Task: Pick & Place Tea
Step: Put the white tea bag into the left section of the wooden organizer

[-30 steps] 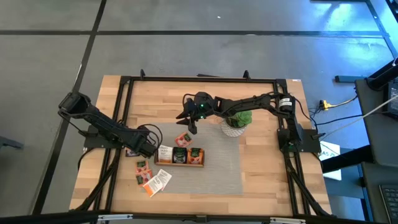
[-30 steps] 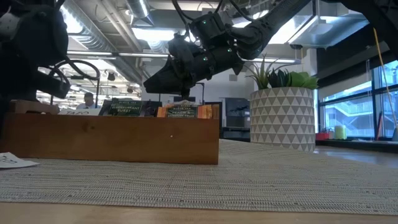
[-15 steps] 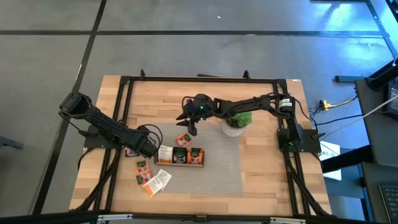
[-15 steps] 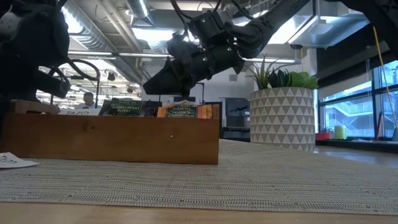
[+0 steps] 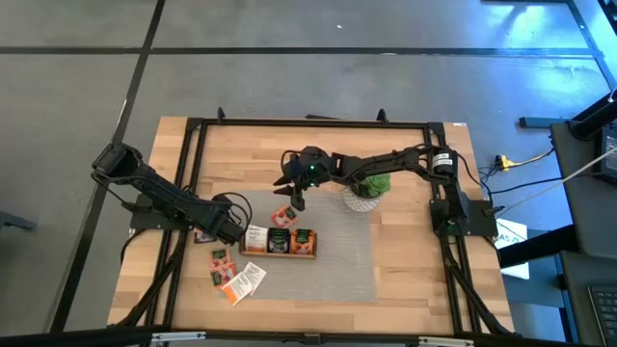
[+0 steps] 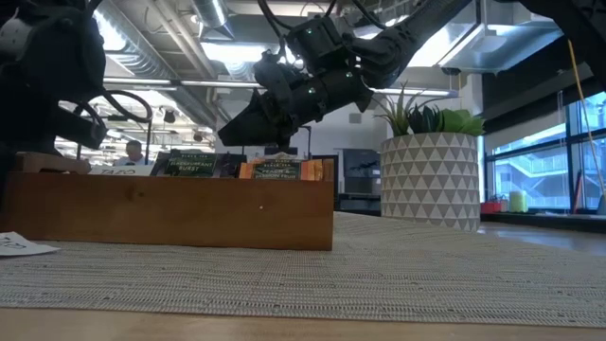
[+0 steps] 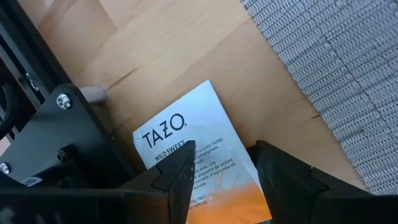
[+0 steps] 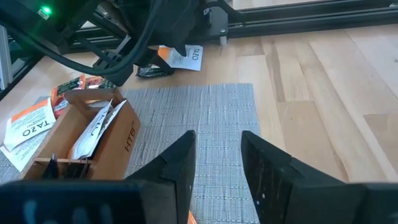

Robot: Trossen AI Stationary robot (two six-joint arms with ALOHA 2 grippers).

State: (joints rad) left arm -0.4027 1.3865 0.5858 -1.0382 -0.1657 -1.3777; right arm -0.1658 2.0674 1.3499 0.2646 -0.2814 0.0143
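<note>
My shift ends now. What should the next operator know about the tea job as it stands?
Left hand: open, low over a white-and-orange sachet lying on bare wood beside the mat.
Right hand: open, raised above a red-orange sachet behind the tray.
Done: the wooden tray holds sachets in all three compartments.
Left: those two sachets, plus the loose sachets near the tray's left end.

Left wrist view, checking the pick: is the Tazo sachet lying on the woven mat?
No, the Tazo sachet lies on bare wood beside the woven mat.
</note>
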